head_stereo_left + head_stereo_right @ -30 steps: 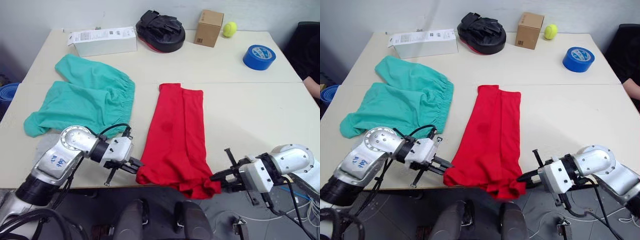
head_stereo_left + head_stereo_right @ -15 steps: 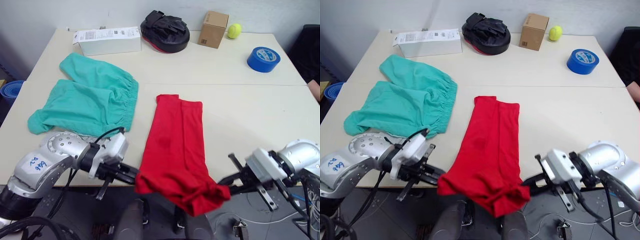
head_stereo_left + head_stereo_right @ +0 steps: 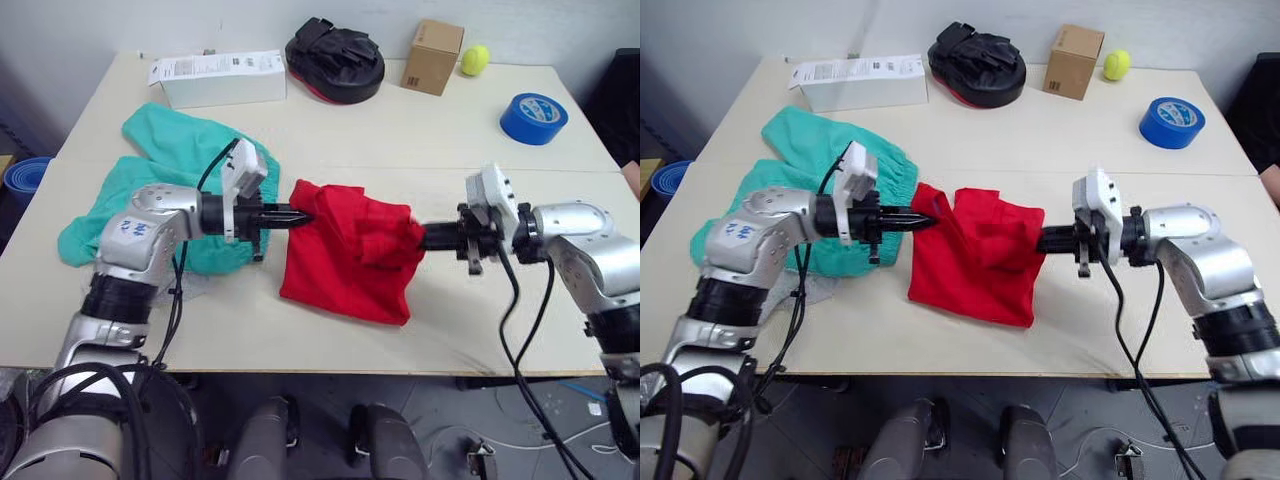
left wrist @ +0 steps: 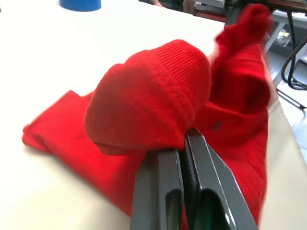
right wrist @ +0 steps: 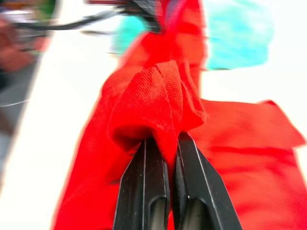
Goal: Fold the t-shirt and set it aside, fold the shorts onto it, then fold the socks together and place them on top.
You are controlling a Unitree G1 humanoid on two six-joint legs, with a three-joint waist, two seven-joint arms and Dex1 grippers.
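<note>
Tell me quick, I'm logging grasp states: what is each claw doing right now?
Left claw: shut on the t-shirt, pinching one edge.
Right claw: shut on the t-shirt, pinching the opposite edge.

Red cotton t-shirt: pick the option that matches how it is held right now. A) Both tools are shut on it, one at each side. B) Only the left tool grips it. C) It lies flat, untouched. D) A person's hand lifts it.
A: the left tool and the right tool each pinch a bunched edge of the red cotton t-shirt from opposite sides.
</note>
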